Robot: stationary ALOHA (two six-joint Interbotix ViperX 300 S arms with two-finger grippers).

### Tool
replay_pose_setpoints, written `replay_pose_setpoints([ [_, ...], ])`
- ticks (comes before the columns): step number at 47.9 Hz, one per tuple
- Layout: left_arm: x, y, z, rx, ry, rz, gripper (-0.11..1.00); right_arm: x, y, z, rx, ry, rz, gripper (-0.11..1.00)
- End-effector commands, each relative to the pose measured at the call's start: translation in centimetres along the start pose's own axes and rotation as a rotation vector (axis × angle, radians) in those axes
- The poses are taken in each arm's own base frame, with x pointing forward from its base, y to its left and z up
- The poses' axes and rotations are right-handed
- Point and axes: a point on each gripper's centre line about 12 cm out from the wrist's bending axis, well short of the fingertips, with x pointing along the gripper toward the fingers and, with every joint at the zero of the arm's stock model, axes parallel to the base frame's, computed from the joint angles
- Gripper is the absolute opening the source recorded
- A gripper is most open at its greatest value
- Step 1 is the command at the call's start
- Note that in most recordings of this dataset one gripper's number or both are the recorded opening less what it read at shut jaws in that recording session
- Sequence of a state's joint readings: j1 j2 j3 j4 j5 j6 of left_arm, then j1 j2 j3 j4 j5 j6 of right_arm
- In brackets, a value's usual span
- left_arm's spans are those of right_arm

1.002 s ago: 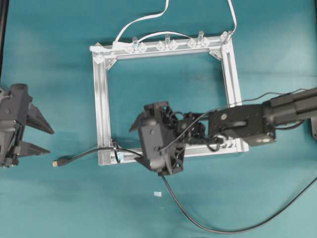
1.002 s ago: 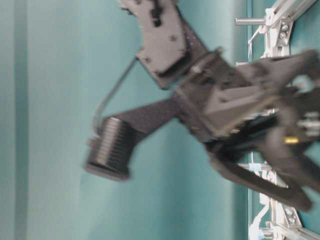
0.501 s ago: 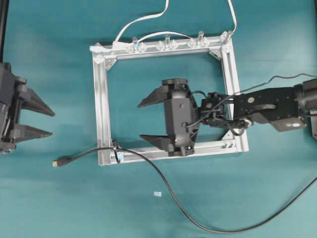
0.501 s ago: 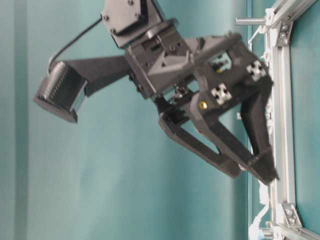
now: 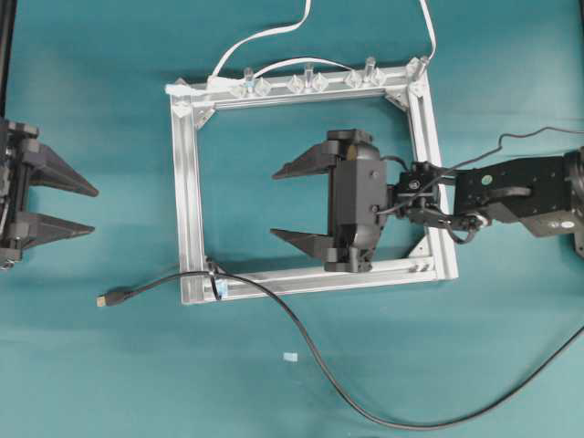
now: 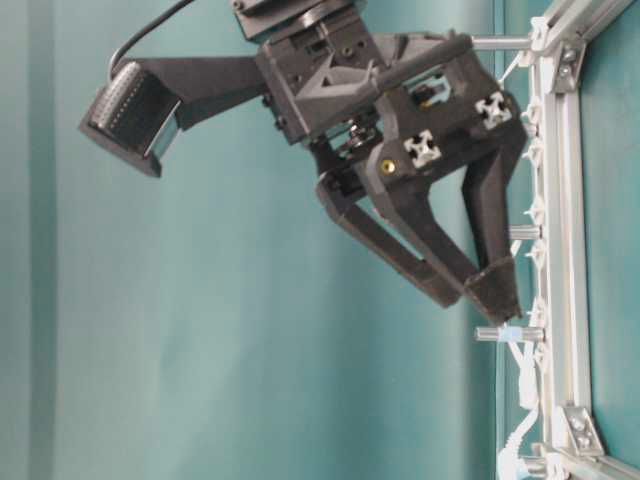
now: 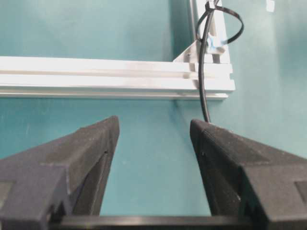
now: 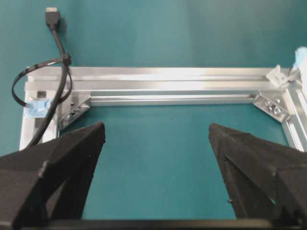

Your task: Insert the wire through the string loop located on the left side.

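The wire [image 8: 56, 96], light and limp, lies ahead of both empty, wide-open pincers; best pinched just behind its stiff plug [image 8: 52, 17].

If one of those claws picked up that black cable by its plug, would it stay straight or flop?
Probably flop: the wire already lies in loose curves on the table. It looks thin and light, so the slack would likely trail behind. Where it passes the string loop it might drag or catch.
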State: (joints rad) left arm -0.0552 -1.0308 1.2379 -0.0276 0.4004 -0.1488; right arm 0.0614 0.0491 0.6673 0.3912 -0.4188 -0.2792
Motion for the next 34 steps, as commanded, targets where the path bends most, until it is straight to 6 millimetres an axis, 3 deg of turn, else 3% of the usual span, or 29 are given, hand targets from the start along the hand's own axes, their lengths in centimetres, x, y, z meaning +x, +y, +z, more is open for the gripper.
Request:
replay_pose_setpoints([
  [1, -0.02, 0.04, 0.33, 0.009, -0.008, 0.004, 0.62, -0.56, -0.19, 1.50, 0.017, -0.054, -0.007, 0.93],
  [34, 0.03, 0.08, 0.10, 0.009, -0.004, 0.004, 0.62, -0.39, -0.15, 0.61, 0.013, -0.030, -0.005, 0.93],
])
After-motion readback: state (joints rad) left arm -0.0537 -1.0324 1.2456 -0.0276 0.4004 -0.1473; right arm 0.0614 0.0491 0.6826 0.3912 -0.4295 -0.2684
